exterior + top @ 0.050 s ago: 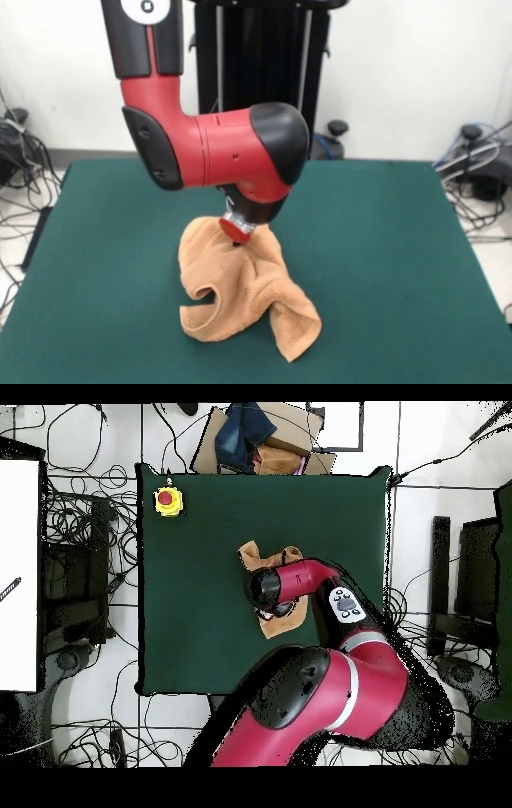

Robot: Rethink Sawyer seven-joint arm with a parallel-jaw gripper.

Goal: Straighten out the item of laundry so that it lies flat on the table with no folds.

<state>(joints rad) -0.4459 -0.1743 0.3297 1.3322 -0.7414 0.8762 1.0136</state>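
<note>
A yellow box with a red button point(168, 501) sits near one corner of the green table point(384, 240). Mid-table lies the peach towel point(240, 292), bunched and folded (one corner curled over). The gripper point(237, 230) presses into its top; whether its jaws are parted cannot be told.

The arm point(212, 148) drops from twelve o'clock in the front view, bends at a red elbow, and runs toward three o'clock to a black wrist point(276, 144). The wrist points down toward six o'clock. The gripper point(237, 230) hangs beneath it; its fingers cannot be made out.
</note>
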